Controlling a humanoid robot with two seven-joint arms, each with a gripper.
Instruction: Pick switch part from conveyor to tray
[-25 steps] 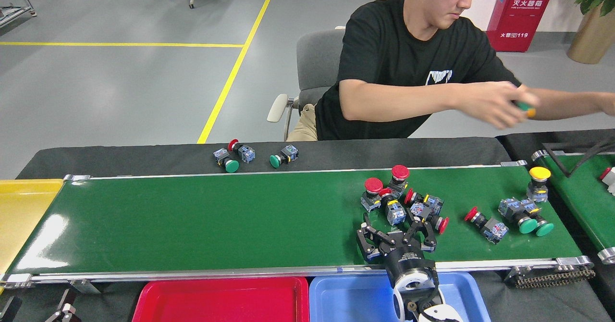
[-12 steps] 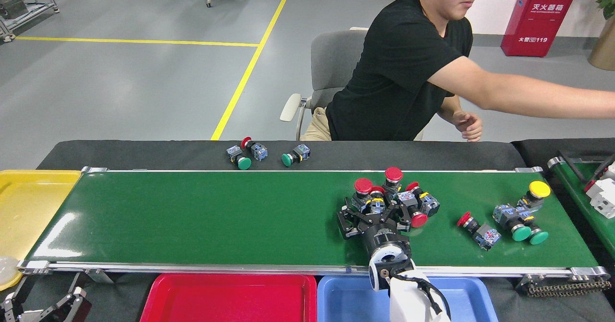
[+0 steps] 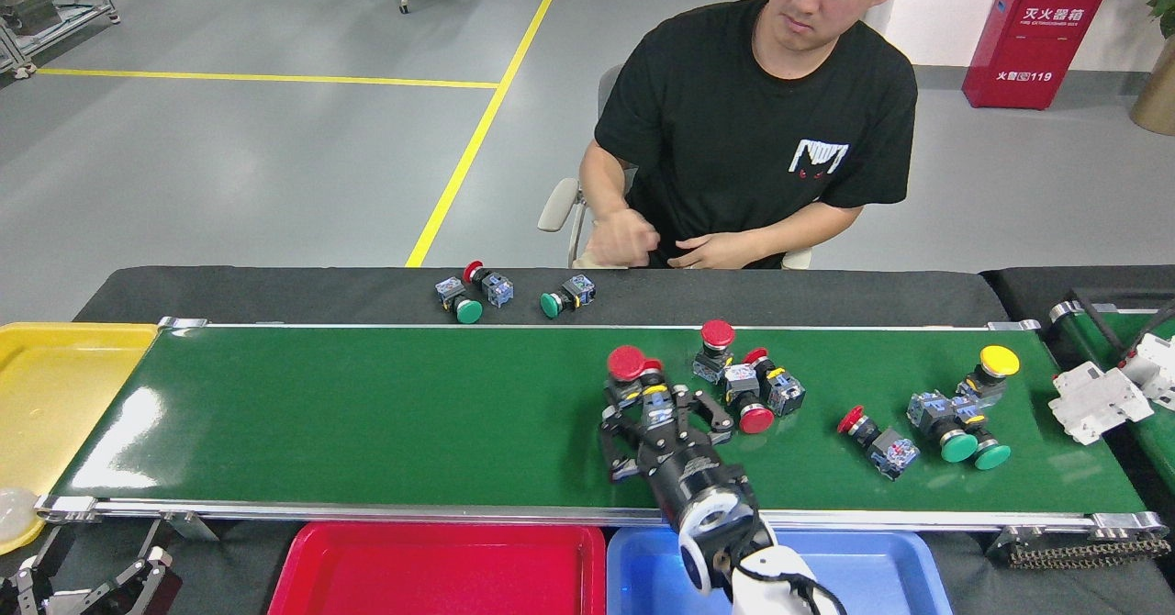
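Your right tool (image 3: pixel 654 406) reaches over the conveyor (image 3: pixel 367 413) from the near rail, and its black fingers (image 3: pixel 617 431) are pinching two red-capped switch parts (image 3: pixel 630 369) that sit upright at their tips, roughly mid-belt and a little right of centre. Just to the right lies a cluster of three more red-capped parts (image 3: pixel 745 385), close to the tool but not in its grip. Further right, a single red part (image 3: pixel 872 439) lies on its side, and beyond it sits a group with two green caps and one yellow cap (image 3: pixel 964 408). Three parts (image 3: pixel 509 292) rest on the black bench (image 3: pixel 826 294) behind the belt, off the conveyor. Your left tool (image 3: pixel 83 587) shows at the lower left corner, below the belt; you cannot tell from here how its fingers stand. A red tray (image 3: pixel 431 569) and a blue tray (image 3: pixel 872 569) sit along the near edge; a yellow tray (image 3: pixel 55 385) sits at the left end. A person in a black shirt (image 3: pixel 762 128) sits across the bench.
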